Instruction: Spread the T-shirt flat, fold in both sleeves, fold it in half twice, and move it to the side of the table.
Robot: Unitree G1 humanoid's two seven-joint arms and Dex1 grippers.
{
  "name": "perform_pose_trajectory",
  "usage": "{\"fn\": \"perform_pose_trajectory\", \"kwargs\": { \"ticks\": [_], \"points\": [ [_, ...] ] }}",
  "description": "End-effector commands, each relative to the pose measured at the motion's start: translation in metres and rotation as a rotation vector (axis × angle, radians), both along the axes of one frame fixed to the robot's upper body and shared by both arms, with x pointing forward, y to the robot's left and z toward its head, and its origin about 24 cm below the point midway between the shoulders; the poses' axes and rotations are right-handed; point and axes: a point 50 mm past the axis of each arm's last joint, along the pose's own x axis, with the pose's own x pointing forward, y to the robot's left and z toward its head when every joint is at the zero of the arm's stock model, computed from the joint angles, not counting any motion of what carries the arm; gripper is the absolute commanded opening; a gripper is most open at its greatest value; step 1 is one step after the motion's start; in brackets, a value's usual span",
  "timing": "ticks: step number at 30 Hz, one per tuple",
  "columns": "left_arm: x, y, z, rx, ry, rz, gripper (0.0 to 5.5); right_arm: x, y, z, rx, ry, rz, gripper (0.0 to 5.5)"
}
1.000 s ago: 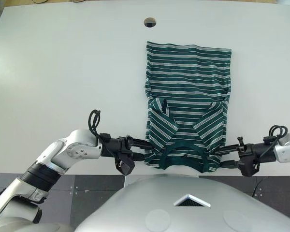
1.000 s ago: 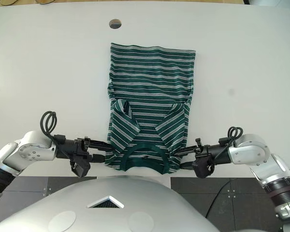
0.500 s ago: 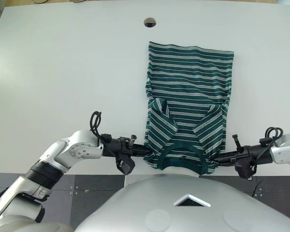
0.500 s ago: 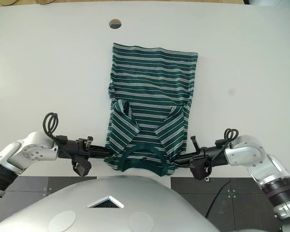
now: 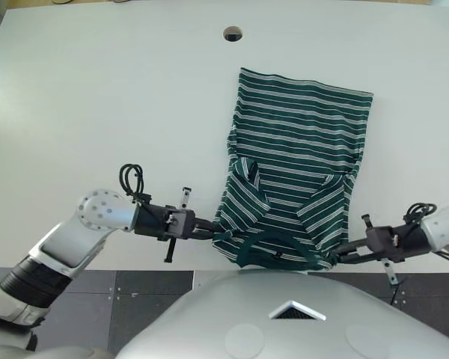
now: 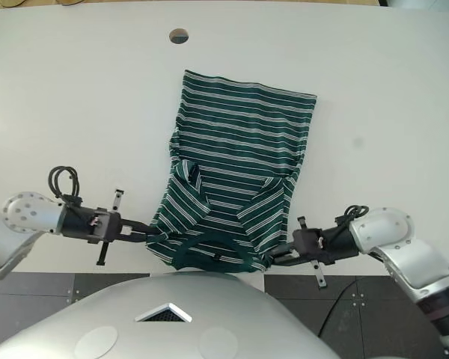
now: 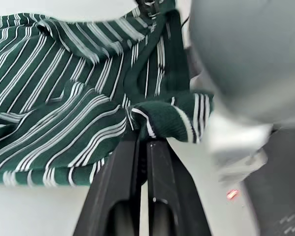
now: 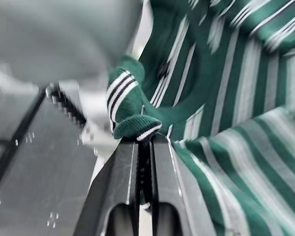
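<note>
From the head cameras, the green striped T-shirt (image 5: pixel 299 157) lies lengthwise on the white table (image 5: pixel 97 105). Its hem is toward the far side near the cable hole (image 5: pixel 232 34), its collar end is at the near edge, and both sleeves are already turned in over the chest. The left gripper (image 5: pixel 213 233) pinches the near corner on its side and the right gripper (image 5: pixel 338 257) pinches the opposite one. The cloth between them is puckered and seems to be lifting.

The shirt sits a little askew. If the arms carry that end forward unevenly, I'd expect the half-fold to land crooked. The loose sleeves could also slide out as the cloth rises.

In the left wrist view, the two fingers are pressed together on a small roll of the striped fabric, right at their tips. It's a thin bite, and a sharp tug might pull it free.

The right wrist view shows the same: the fingers are clamped on a little wad of cloth, with the floor showing beside it. If that hold slips, the corner would likely drop over the table edge and drag the fold apart.
</note>
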Motion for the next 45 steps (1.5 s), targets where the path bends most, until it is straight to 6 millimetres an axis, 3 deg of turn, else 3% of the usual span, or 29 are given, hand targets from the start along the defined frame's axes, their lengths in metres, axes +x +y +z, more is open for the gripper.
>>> {"fn": "perform_pose_trajectory", "kwargs": {
  "ticks": [1, 5, 11, 21, 25, 37, 43, 45],
  "points": [
    [-0.008, -0.003, 0.014, -0.036, 0.060, -0.014, 0.11, 0.003, -0.004, 0.006, -0.006, 0.001, -0.015, 0.10],
    [-0.015, -0.009, 0.024, -0.064, 0.084, -0.039, 0.11, 0.001, -0.002, 0.013, 0.071, 0.026, -0.055, 0.10],
    [0.030, -0.019, 0.029, -0.146, -0.153, 0.122, 0.11, 0.013, 0.000, 0.016, 0.093, -0.080, -0.100, 0.10],
    [0.108, -0.025, 0.017, -0.138, -0.372, 0.374, 0.11, 0.092, -0.006, 0.037, 0.148, -0.469, -0.448, 0.10],
    [0.134, -0.027, 0.022, -0.164, -0.396, 0.475, 0.11, 0.116, -0.012, 0.040, 0.119, -0.601, -0.565, 0.10],
    [0.183, -0.024, 0.019, -0.127, -0.427, 0.648, 0.11, 0.156, -0.018, 0.035, -0.008, -0.793, -0.703, 0.10],
    [0.200, -0.026, -0.001, -0.090, -0.361, 0.733, 0.11, 0.168, -0.014, 0.019, -0.131, -0.917, -0.632, 0.10],
    [0.206, -0.022, -0.009, -0.055, -0.343, 0.792, 0.10, 0.174, -0.011, 0.012, -0.154, -0.946, -0.644, 0.62]
  ]
}}
